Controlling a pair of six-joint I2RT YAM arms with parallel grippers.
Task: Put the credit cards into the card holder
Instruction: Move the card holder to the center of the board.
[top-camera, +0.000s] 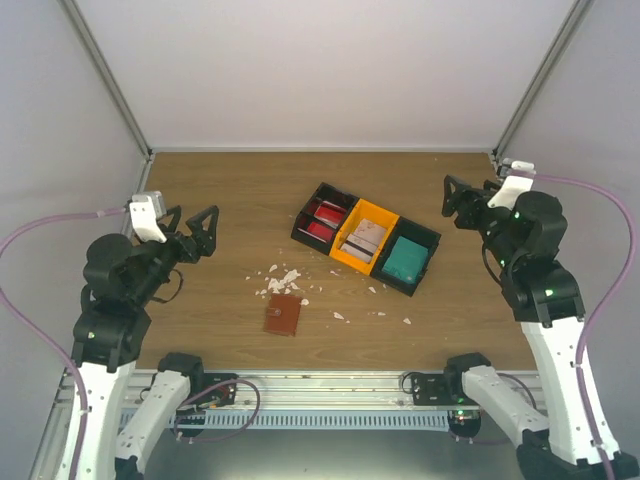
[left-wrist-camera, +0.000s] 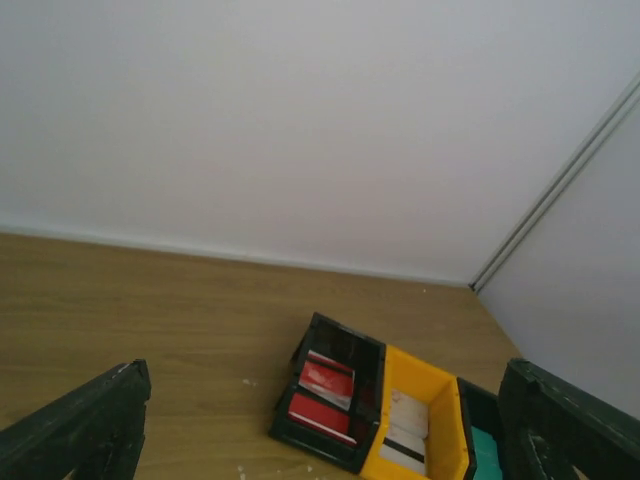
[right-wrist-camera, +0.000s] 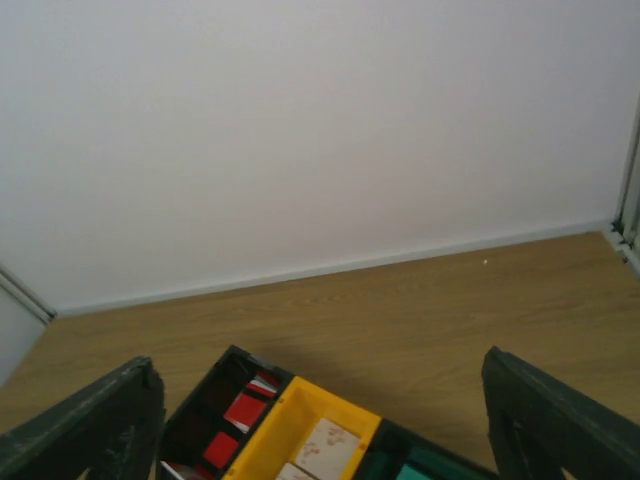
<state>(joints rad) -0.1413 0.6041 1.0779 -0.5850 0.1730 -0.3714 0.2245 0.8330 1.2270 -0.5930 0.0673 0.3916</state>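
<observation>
Credit cards (top-camera: 322, 222): red, whitish, teal; thin, stiff, slick, light; in tray (top-camera: 383, 211) compartments; judged best pinched by a raised edge. Card holder (top-camera: 283, 315): folded leather, flat on desk (top-camera: 230, 180), left of centre. Left end effector (top-camera: 208, 232), right end effector (top-camera: 450, 200): both released, empty, aloft

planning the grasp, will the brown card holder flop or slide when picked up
The card holder lies flat and looks folded shut, so it probably lifts as one piece. It sits low on the smooth table, so it may slide when nudged.
</observation>
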